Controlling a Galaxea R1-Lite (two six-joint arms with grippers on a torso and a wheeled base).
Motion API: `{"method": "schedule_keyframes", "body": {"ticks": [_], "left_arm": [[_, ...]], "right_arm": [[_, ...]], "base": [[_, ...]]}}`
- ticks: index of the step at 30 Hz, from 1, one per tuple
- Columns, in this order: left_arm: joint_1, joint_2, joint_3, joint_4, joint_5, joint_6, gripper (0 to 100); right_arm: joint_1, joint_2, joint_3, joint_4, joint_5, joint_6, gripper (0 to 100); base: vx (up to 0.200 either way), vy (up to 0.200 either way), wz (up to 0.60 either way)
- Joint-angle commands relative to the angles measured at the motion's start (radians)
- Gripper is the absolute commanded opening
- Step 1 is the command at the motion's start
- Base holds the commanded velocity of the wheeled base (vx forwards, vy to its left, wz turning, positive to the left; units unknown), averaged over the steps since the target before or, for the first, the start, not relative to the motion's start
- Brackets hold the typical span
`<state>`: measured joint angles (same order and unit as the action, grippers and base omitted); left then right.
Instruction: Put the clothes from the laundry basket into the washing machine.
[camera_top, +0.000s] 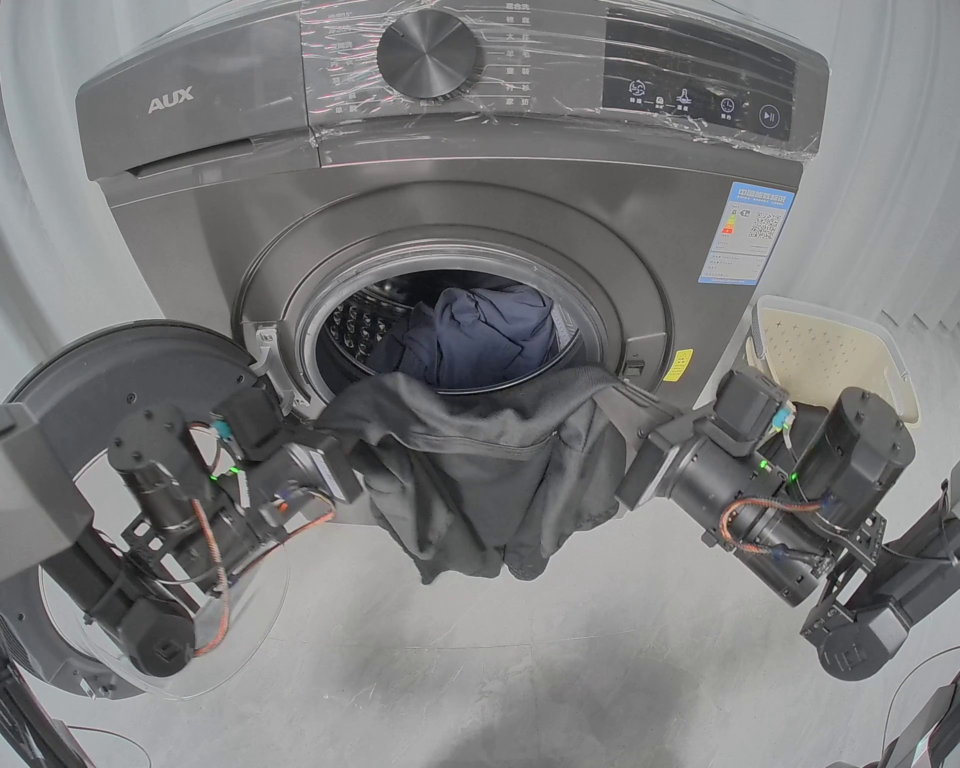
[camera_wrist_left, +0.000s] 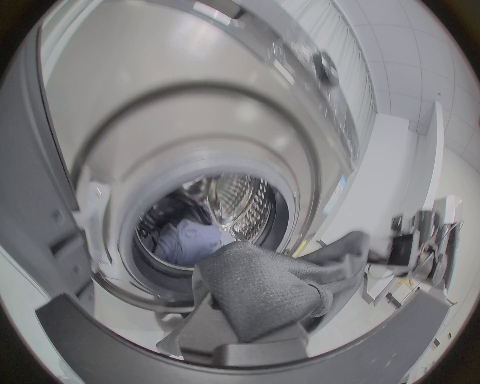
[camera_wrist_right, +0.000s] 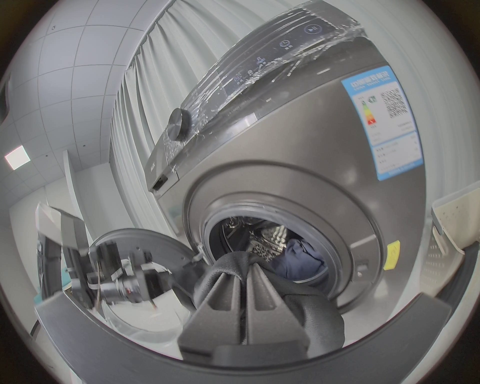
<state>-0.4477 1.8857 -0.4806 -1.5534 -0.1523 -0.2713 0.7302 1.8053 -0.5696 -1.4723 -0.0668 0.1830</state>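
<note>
A dark grey garment (camera_top: 480, 460) hangs stretched between my two grippers in front of the washing machine (camera_top: 450, 200), its upper edge level with the lower rim of the drum opening and the rest drooping below. My left gripper (camera_top: 345, 455) is shut on its left end, where the cloth (camera_wrist_left: 260, 295) drapes over the fingers. My right gripper (camera_wrist_right: 245, 280) is shut on its right end (camera_top: 610, 400), fingers (camera_wrist_right: 265, 310) pressed together with cloth (camera_wrist_right: 320, 320) bunched around them. A dark blue garment (camera_top: 490, 335) lies inside the drum (camera_wrist_left: 235, 200), and shows again (camera_wrist_right: 300, 260) from the right wrist.
The round door (camera_top: 130, 400) stands swung open to the left, behind my left arm. A cream laundry basket (camera_top: 830, 350) stands to the right of the machine, behind my right arm. Bare grey floor (camera_top: 500, 660) lies below the hanging garment.
</note>
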Motion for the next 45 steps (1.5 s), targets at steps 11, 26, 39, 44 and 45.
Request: {"method": "schedule_keyframes", "body": {"ticks": [11, 26, 39, 44, 45], "left_arm": [[0.092, -0.22, 0.054, -0.001, -0.055, -0.039, 0], [0.086, -0.232, 0.045, 0.001, -0.05, -0.031, 0], [0.06, -0.244, 0.047, 0.004, -0.049, -0.028, 0], [0.009, -0.243, 0.047, 0.003, -0.049, -0.019, 0], [-0.008, -0.238, 0.045, 0.003, -0.049, -0.017, 0]], "right_arm": [[-0.12, 0.003, 0.152, -0.039, 0.021, -0.005, 0], [-0.12, -0.087, 0.114, -0.039, 0.021, -0.011, 0], [-0.112, -0.127, 0.097, -0.025, 0.019, -0.014, 0], [-0.104, -0.123, 0.111, -0.023, 0.019, -0.013, 0], [-0.101, -0.118, 0.119, -0.023, 0.019, -0.013, 0]], "base": [[0.0, 0.0, 0.0], [0.0, 0.0, 0.0], [0.0, 0.0, 0.0], [0.0, 0.0, 0.0], [0.0, 0.0, 0.0]]}}
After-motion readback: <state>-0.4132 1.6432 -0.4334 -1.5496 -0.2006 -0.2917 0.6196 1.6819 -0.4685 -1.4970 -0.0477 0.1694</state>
